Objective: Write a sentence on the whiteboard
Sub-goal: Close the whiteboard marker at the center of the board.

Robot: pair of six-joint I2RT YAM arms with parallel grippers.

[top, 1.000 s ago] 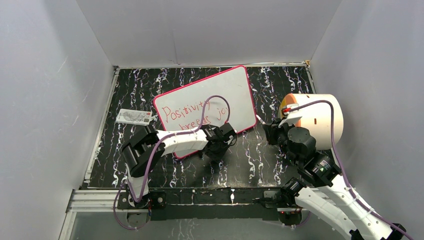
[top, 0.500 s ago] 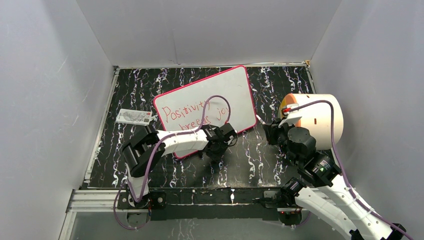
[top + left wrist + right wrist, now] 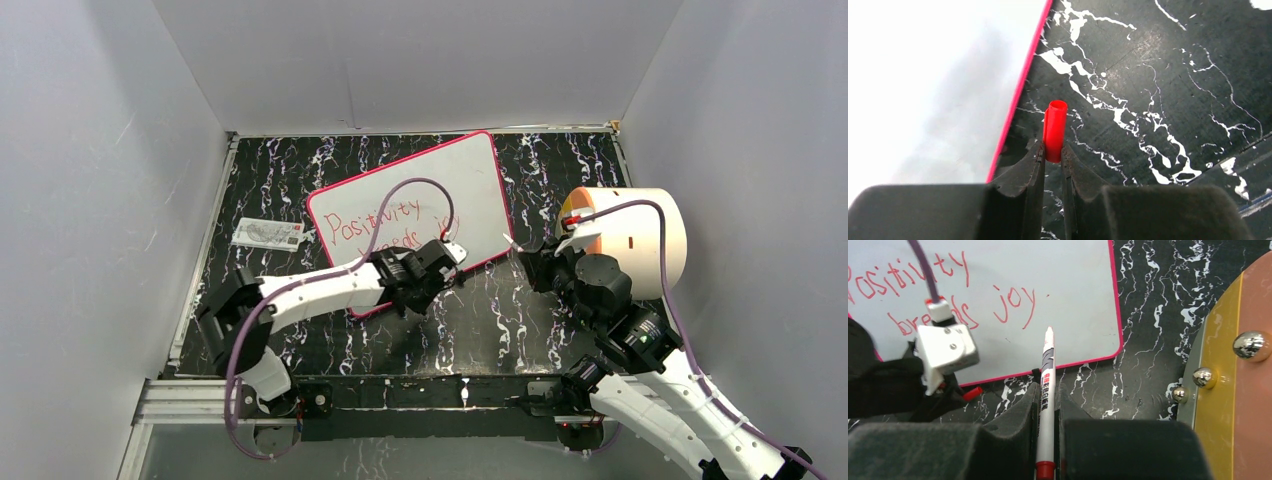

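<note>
My left gripper (image 3: 1052, 152) pinches a small red cap (image 3: 1055, 125) just off the near edge of the whiteboard (image 3: 470, 180). The board lies flat and askew on the black marbled table (image 3: 520, 320). My right gripper (image 3: 1046, 395) clamps a white marker (image 3: 1048, 355), its tip over the board beside the red sentence (image 3: 395, 215).

Printed card (image 3: 267, 234), wht/orange drum (image 3: 650, 240), marbled tbl (image 3: 500, 320)
</note>
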